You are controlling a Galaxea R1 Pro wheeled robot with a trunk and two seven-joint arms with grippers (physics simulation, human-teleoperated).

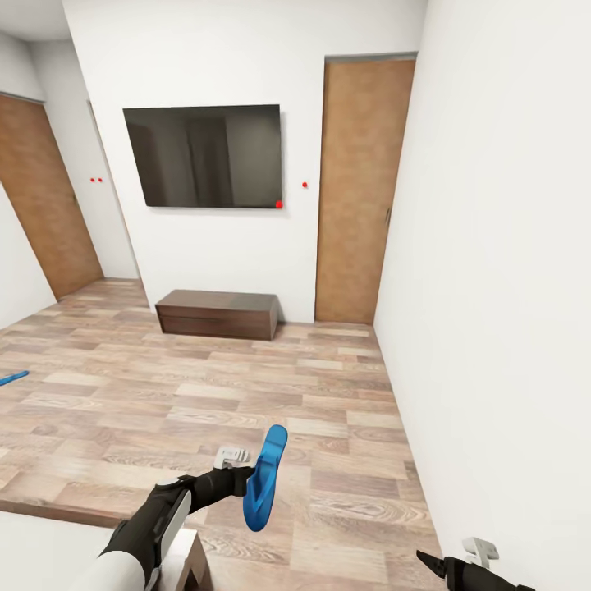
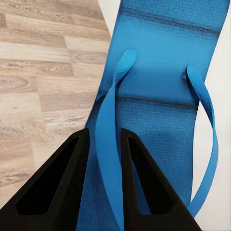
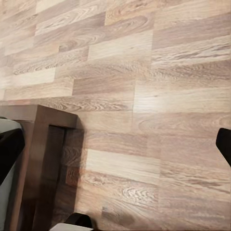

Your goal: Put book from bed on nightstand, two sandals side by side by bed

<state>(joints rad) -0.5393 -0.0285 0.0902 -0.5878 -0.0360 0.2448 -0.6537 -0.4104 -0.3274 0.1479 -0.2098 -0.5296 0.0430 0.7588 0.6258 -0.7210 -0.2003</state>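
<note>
Wood-plank floor (image 1: 246,386) and white walls fill the head view, with a wall TV (image 1: 205,156), a door (image 1: 361,189) and a long low cabinet (image 1: 217,313) under the TV. Left gripper (image 1: 242,474) holds one sandal (image 1: 264,476) up in the air, sole on edge. Second sandal (image 1: 12,378) lies far left on the floor, cut by the frame edge. Bed corner (image 1: 49,525) sits bottom left, mostly cropped. Right gripper (image 1: 443,566) is at the bottom edge; can't tell its opening. Book and nightstand: nothing to place them by.

Left wrist view: black fingers (image 2: 57,187) are closed on one thin strap (image 2: 108,144) of the sandal, not the sole. Risk: the strap slips or flexes, so the sandal swings, drops or lands twisted instead of flat beside its mate.

Right wrist view: floor and a dark bed frame leg (image 3: 48,159); finger tips barely peek in, so the gap is unreadable.
</note>
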